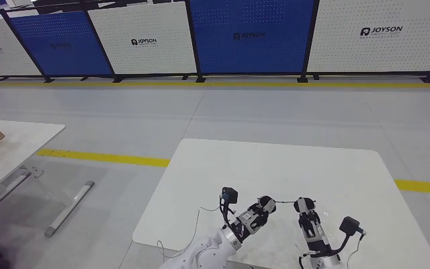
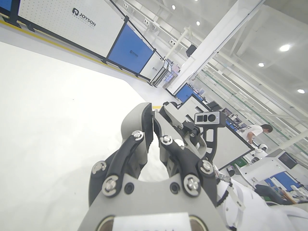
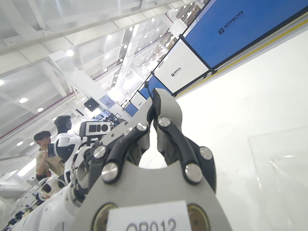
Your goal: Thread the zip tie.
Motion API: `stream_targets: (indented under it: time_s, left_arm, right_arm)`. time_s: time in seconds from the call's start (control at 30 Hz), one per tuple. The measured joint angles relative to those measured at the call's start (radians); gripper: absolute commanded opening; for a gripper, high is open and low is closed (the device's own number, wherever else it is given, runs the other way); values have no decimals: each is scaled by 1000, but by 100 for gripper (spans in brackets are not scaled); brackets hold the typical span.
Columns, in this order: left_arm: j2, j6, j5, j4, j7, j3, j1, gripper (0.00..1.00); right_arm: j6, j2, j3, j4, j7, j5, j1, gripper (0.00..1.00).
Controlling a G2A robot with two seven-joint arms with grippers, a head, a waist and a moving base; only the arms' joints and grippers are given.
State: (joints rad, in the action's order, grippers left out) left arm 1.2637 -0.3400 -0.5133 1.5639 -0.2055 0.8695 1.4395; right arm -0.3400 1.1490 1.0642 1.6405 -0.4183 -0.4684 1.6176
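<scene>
Zip tie [image 1: 285, 201] job, itemised. Tabletop [image 1: 282, 168]: white. Left end effector [image 2: 151, 111] and right end effector [image 3: 155, 92], over the near edge: each pinching a zip tie end, strap spanning between them. Step, I judge: aligning. Next I must steer tail into head.

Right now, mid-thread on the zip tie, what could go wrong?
1. The right hand pinches the thin black plastic zip tie just below its head, so its fingertips may block the slot.
2. The left hand is shut with hardly any tail showing past its tips, so feeding may fail.
3. The hands sit close together. Pushing further could buckle the tie.
</scene>
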Motion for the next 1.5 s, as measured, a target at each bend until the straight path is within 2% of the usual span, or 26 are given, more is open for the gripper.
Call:
stream_targets:
  time_s: [1.17, 1.5]
  left_arm:
    - [0, 0, 0, 0, 0, 0, 0, 0]
    - [0, 0, 0, 0, 0, 0, 0, 0]
  right_arm:
    - [0, 22, 8, -19, 29, 1, -10, 0]
    - [0, 22, 16, -8, 7, 14, 3, 0]
